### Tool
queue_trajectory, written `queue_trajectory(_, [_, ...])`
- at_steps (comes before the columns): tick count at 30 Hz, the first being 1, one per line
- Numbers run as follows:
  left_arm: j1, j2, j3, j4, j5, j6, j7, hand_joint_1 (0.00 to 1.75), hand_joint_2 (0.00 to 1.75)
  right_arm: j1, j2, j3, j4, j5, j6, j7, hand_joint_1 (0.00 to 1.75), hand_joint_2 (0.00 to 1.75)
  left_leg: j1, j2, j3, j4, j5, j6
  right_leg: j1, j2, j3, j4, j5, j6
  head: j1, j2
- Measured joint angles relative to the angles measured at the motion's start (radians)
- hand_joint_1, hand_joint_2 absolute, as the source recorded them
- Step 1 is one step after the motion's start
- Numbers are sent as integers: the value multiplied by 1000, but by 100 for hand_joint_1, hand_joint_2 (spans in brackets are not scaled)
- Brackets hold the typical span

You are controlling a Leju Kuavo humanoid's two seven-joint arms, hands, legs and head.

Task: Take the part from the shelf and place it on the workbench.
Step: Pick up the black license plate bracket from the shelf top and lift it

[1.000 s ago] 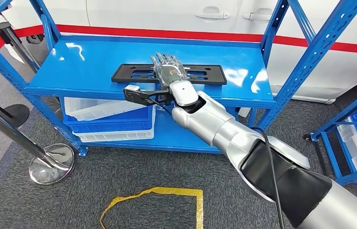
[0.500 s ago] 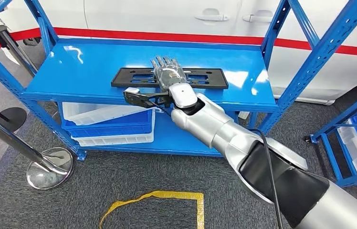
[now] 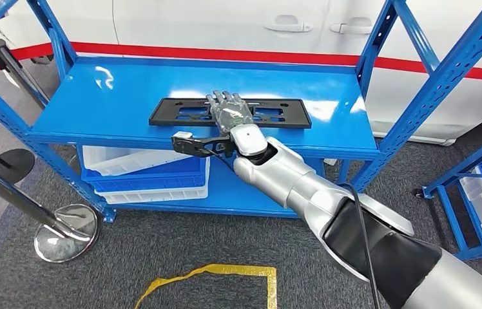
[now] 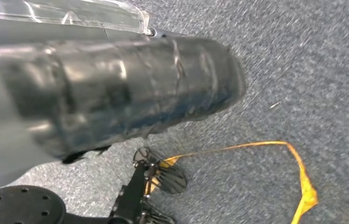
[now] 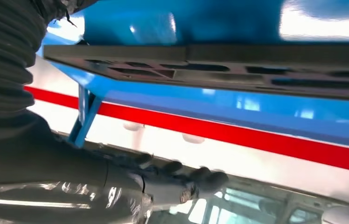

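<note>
Lying flat on the blue shelf (image 3: 129,96), a black plate (image 3: 174,111) is covered by the right robot hand (image 3: 229,111). Its fingers are stretched out flat, clamped on nothing. The left robot hand (image 4: 116,88) hangs over grey carpet.

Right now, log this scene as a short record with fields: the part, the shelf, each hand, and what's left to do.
part: flat black plate, lying on the top level of the shelf
shelf: blue metal rack; white and blue bins on its lower level
right hand: stretched flat above the plate's middle, fingers extended; contact cannot be told
left hand: hanging over grey carpet
floor: yellow tape outline
remaining: plate not yet lifted
</note>
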Motion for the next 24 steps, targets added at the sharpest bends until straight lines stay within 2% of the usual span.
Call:
queue_trajectory(2, [0,0,0,0,1,0,0,0,0,1,-1,-4,0,0,1,0,0,175,2,3,-7,21,-17,-11,-5,1,11,-12,-1,-8,-1,0])
queue_trajectory(3, [-1,1,0,0,1,1,0,0,0,1,0,-6,0,0,2,0,0,175,3,4,-25,60,-36,-16,-7,1,18,-18,-3,-12,-3,0])
queue_trajectory(5, [-2,4,0,0,2,1,0,0,0,4,0,-10,0,0,5,0,0,175,4,5,-91,183,-83,-22,-8,0,29,-21,-9,-19,-5,0])
queue_trajectory(6, [-1,5,0,0,2,1,0,0,0,8,0,-10,0,0,8,0,0,175,5,5,-127,240,-95,-24,-7,0,33,-21,-13,-21,-5,0])
queue_trajectory(7, [1,5,0,0,3,2,1,0,0,13,0,-11,0,0,10,0,0,175,5,5,-151,269,-89,-26,-7,0,39,-20,-18,-21,-5,0])
queue_trajectory(8, [3,5,0,0,4,2,2,0,0,18,0,-12,0,0,12,0,0,175,6,6,-158,260,-63,-27,-8,1,45,-18,-23,-20,-4,0])
queue_trajectory(9, [3,6,0,0,4,3,2,0,0,21,0,-12,0,0,13,0,0,175,8,6,-147,215,-20,-28,-8,1,52,-16,-30,-18,-5,0])
queue_trajectory(10, [3,6,0,0,4,4,3,0,0,22,0,-13,0,0,14,0,0,175,9,7,-125,147,25,-28,-9,2,59,-14,-37,-15,-5,0])
queue_trajectory(11, [3,7,0,0,4,5,3,0,0,22,0,-14,0,0,14,0,0,175,7,8,-100,87,56,-27,-8,3,64,-11,-44,-11,-6,0])
queue_trajectory(12, [1,8,0,0,4,6,3,0,0,21,-1,-16,1,0,14,0,0,175,5,8,-80,41,69,-23,-6,4,66,-9,-49,-6,-8,0])
queue_trajectory(13, [1,8,0,0,5,7,3,0,0,21,-1,-17,1,0,15,1,0,175,3,8,-70,18,69,-18,-5,4,65,-8,-52,-1,-8,0])
queue_trajectory(15, [0,8,0,0,5,9,4,0,0,24,-1,-18,2,0,17,2,0,175,2,7,-64,8,58,-6,-3,4,64,-11,-53,8,-9,0])
queue_trajectory(17, [1,8,0,0,5,13,4,0,0,26,-4,-19,3,0,19,4,0,175,5,6,-57,3,56,6,-4,2,58,7,-67,17,-8,0])
queue_trajectory(18, [1,8,0,0,5,14,4,0,0,27,-5,-20,3,0,19,4,0,175,6,6,-52,0,55,13,-4,0,41,43,-86,21,-8,0])
queue_trajectory(19, [1,8,0,0,5,15,4,0,0,28,-7,-20,3,0,19,5,0,175,5,6,-47,-2,53,18,-5,-2,11,101,-110,23,-8,0])
queue_trajectory(21, [1,9,0,0,5,17,5,0,0,36,-8,-21,4,0,21,5,0,175,3,6,-39,-2,46,26,-5,-2,-68,235,-151,23,-8,0])
queue_trajectory(22, [1,9,0,0,5,17,5,0,0,41,-9,-21,5,0,22,5,0,175,1,5,-35,-2,42,28,-5,-2,-97,274,-152,22,-8,0])
queue_trajectory(23, [1,10,0,0,5,17,6,0,0,46,-9,-21,6,0,23,5,0,175,0,4,-30,-1,38,29,-5,-3,-108,275,-132,20,-8,0])
queue_trajectory(24, [1,10,0,0,5,17,6,0,0,48,-9,-21,7,0,24,5,0,175,-1,3,-24,0,33,29,-4,-2,-99,236,-95,15,-8,0])
